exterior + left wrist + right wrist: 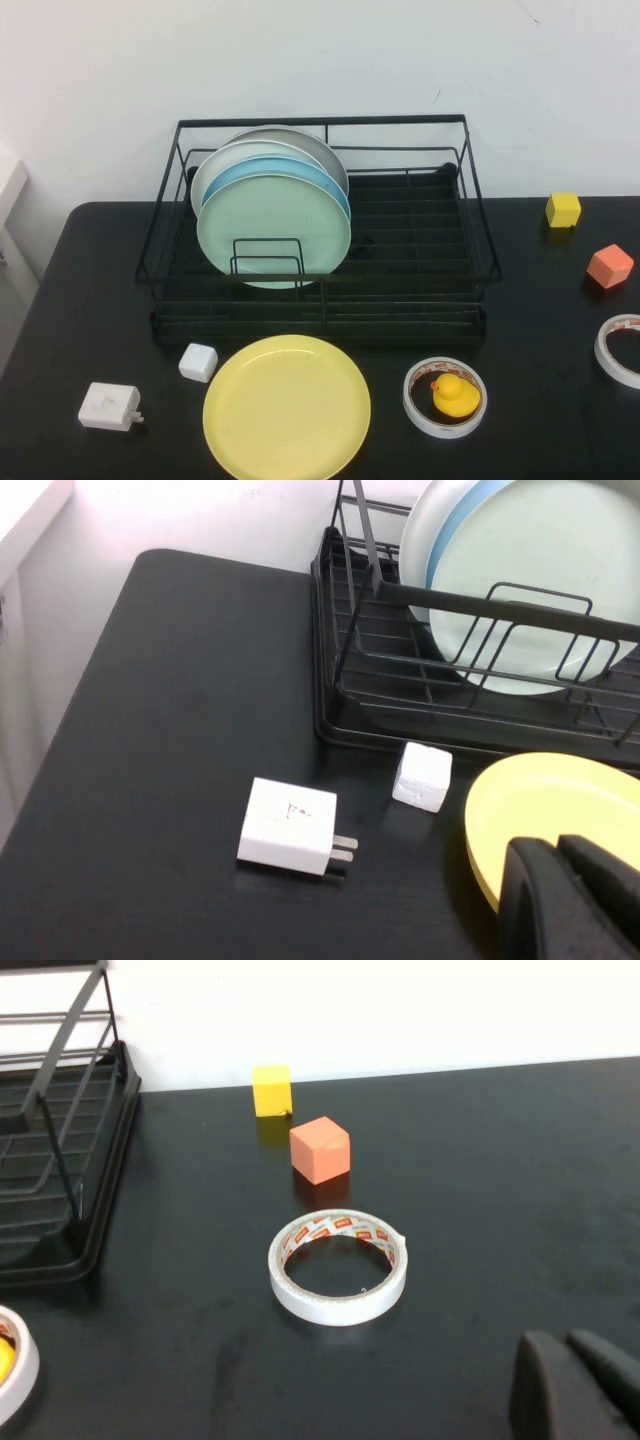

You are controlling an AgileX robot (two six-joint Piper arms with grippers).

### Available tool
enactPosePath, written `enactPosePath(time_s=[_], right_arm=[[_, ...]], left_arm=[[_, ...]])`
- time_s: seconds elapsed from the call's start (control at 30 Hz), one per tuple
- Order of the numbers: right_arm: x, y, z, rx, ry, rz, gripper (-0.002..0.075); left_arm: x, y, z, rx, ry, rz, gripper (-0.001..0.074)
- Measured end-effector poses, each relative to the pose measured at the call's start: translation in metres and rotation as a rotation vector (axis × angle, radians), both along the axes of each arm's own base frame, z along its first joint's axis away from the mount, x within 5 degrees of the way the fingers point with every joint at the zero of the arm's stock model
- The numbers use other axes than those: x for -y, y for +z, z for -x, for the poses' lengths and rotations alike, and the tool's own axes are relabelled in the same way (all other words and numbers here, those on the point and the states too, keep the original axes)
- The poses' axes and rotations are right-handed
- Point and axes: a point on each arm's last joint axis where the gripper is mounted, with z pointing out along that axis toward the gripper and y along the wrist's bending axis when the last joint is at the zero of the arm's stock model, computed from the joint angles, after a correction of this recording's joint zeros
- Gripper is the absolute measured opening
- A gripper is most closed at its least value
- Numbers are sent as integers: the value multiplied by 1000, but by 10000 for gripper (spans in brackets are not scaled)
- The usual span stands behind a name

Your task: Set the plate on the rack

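L gripper (575, 900) hangs over near edge of yellow plate (287, 406), R gripper (580, 1390) near a tape roll (338, 1265), both shut and empty; rack (420, 250) sits behind plate w/ green plate (273, 230) upright inside, white charger (108, 406) at plate's left.

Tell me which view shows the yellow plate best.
The high view: the whole plate lies flat before the rack. The left wrist view shows part, behind the left gripper. The right wrist view, with the right gripper, shows none.
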Motion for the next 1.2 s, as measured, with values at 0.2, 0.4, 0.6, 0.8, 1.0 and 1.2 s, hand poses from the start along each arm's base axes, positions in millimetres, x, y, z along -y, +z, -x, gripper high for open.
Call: enactPosePath(time_s=[0.2, 0.4, 0.6, 0.8, 1.0, 1.2], right_arm=[[0, 0, 0, 0, 0, 0, -2], [0, 0, 0, 0, 0, 0, -2], [0, 0, 0, 0, 0, 0, -2], [0, 0, 0, 0, 0, 0, -2], [0, 0, 0, 0, 0, 0, -2], [0, 0, 0, 0, 0, 0, -2]], left_arm=[[-2, 0, 0, -5, 25, 11, -1], [-3, 0, 0, -3, 31, -4, -1], [-3, 0, 0, 2, 21, -41, -1], [-3, 0, 0, 2, 20, -45, -2], [-3, 0, 0, 4, 16, -58, -2], [-3, 0, 0, 4, 16, -58, -2]])
